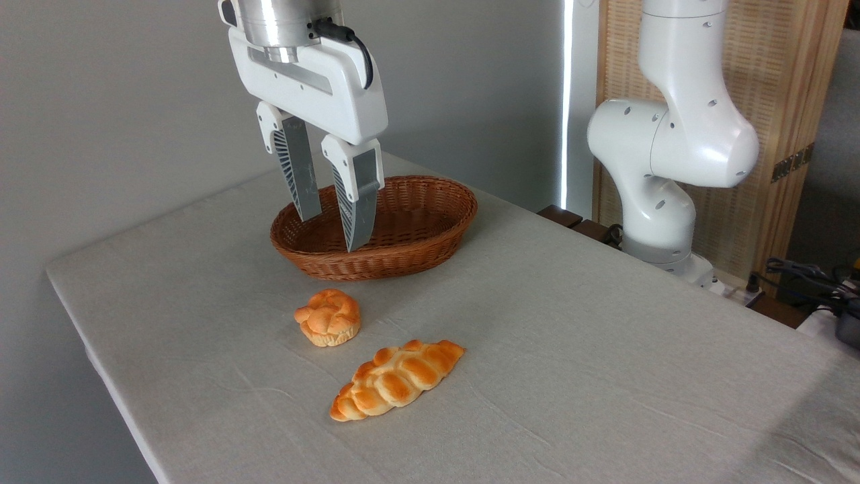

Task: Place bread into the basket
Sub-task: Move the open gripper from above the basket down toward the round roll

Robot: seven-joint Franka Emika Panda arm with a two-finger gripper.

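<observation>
Golden knotted bread [328, 317] sits on tabletop [605, 349] below and nearer than claw [332, 232] — fingers parted, empty — hanging before basket [430, 252].

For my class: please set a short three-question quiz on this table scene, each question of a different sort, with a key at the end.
1. True or false: the round bun already lies in the basket.
2. What does the pincer hold? A) the bun B) the long loaf C) nothing
3. Fill in: both breads rest on the ____.

Key: 1 false, it sits on the cloth in front of the basket. 2 C, its fingers are apart and empty, hanging in front of the basket. 3 table.
</observation>
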